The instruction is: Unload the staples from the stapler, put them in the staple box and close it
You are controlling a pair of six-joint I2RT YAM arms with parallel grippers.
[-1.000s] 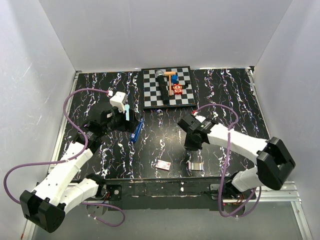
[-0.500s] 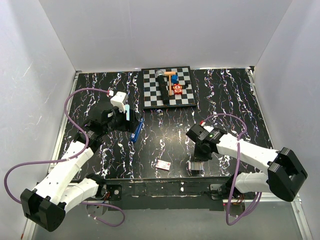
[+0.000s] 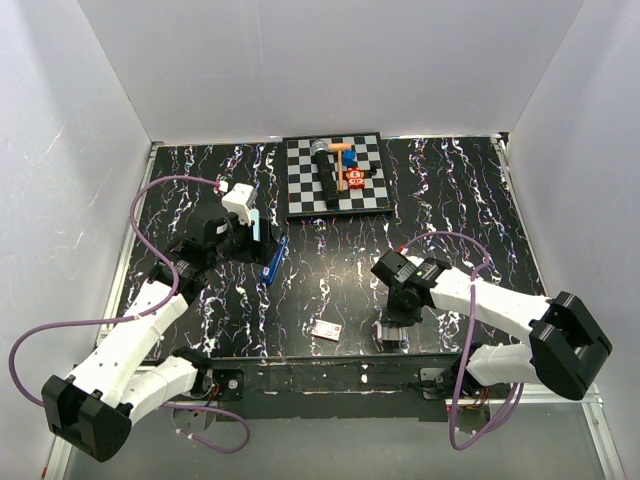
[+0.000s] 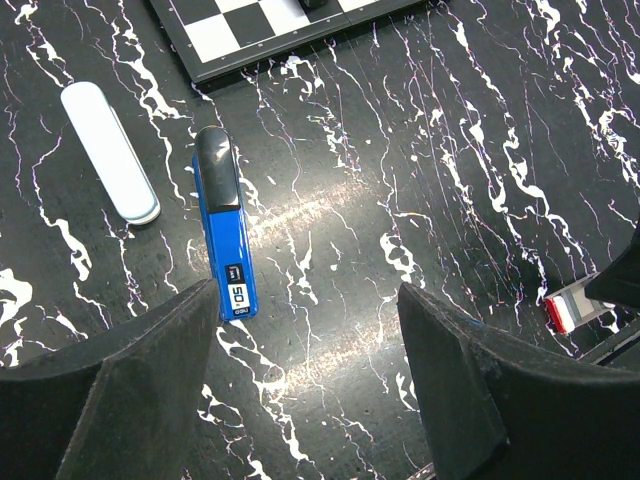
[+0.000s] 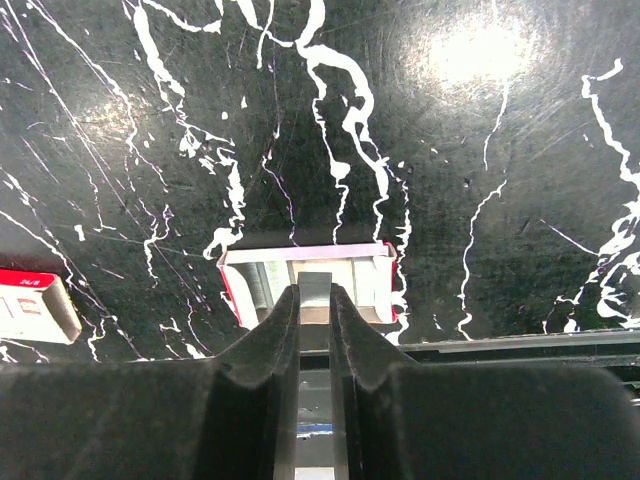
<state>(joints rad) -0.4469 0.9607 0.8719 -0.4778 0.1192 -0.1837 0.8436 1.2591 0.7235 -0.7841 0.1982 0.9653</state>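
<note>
The dark-blue stapler (image 3: 273, 258) lies flat on the black marbled table, left of centre, and also shows in the left wrist view (image 4: 225, 240). My left gripper (image 3: 243, 238) hovers beside it, open and empty (image 4: 310, 400), with the stapler's near end by its left finger. My right gripper (image 3: 396, 314) is at the near edge, shut (image 5: 315, 300) on a grey strip of staples (image 5: 315, 288). It holds the strip over an open red-edged staple box (image 5: 262, 285), which also shows in the top view (image 3: 390, 334).
A pale-blue oblong piece (image 4: 108, 150) lies left of the stapler. A checkered board (image 3: 336, 175) with several small objects sits at the back. A small red and white box (image 3: 327, 330) lies near the front edge, left of the staple box.
My right arm has moved toward the near edge and come down over the staple box with its fingers closed. The left arm and the stapler have barely moved.
</note>
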